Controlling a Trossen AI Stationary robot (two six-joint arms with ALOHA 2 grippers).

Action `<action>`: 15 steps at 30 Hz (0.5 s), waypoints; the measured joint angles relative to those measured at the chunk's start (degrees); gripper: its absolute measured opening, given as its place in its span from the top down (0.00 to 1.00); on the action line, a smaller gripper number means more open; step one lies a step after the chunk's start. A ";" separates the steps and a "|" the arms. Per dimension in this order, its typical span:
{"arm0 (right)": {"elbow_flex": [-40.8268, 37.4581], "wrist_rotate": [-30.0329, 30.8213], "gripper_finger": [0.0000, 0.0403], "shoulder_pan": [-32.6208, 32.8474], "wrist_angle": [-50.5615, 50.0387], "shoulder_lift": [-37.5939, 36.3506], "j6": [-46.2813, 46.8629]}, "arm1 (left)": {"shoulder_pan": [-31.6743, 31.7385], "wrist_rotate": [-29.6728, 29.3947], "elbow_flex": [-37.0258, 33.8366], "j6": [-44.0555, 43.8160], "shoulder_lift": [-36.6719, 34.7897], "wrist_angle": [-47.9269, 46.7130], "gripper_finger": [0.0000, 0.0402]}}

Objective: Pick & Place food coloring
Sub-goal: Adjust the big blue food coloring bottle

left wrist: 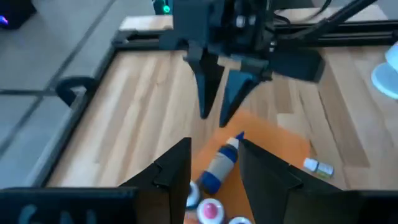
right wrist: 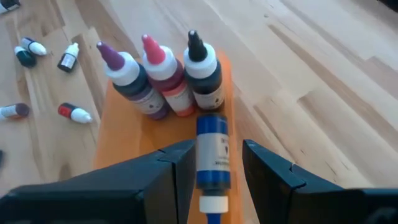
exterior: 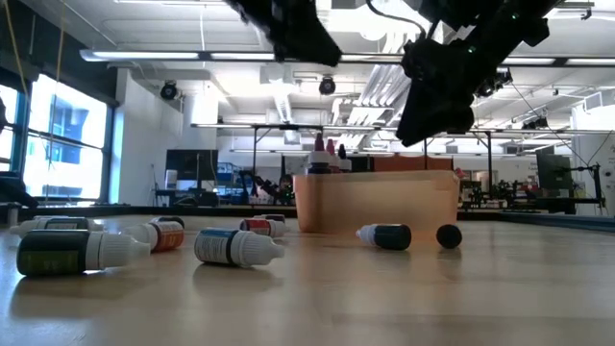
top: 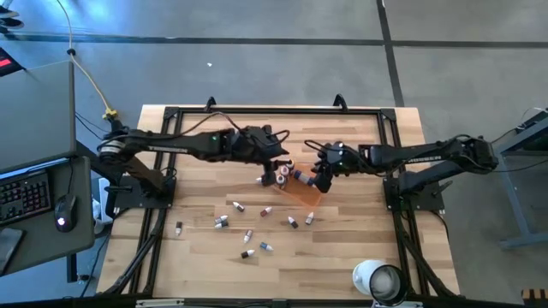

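Note:
An orange tray (top: 306,195) lies mid-table. Three food coloring bottles stand upright in it: purple-capped (right wrist: 134,84), pink-capped (right wrist: 165,78) and black-capped (right wrist: 205,74). A blue bottle (right wrist: 211,149) lies on its side on the tray floor. My left gripper (left wrist: 216,144) hangs open above the upright bottles, well clear of the tray. My right gripper (right wrist: 217,146) is open too, above the tray's other end (exterior: 375,202). Its fingers stand over either side of the lying bottle and touch nothing. Several more bottles (top: 248,235) lie scattered on the table nearer the front edge.
A large white roll (top: 377,281) stands at the front right corner. Black frame rails (top: 257,111) run round the tabletop. Loose bottles (exterior: 235,246) lie in front of the tray. Bare wood (top: 342,248) stretches toward the front right.

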 joint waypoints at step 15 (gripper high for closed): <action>0.00 1.46 0.69 -0.89 6.66 5.40 -4.60 | 0.00 -6.86 26.77 -2.39 -8.09 -53.61 0.67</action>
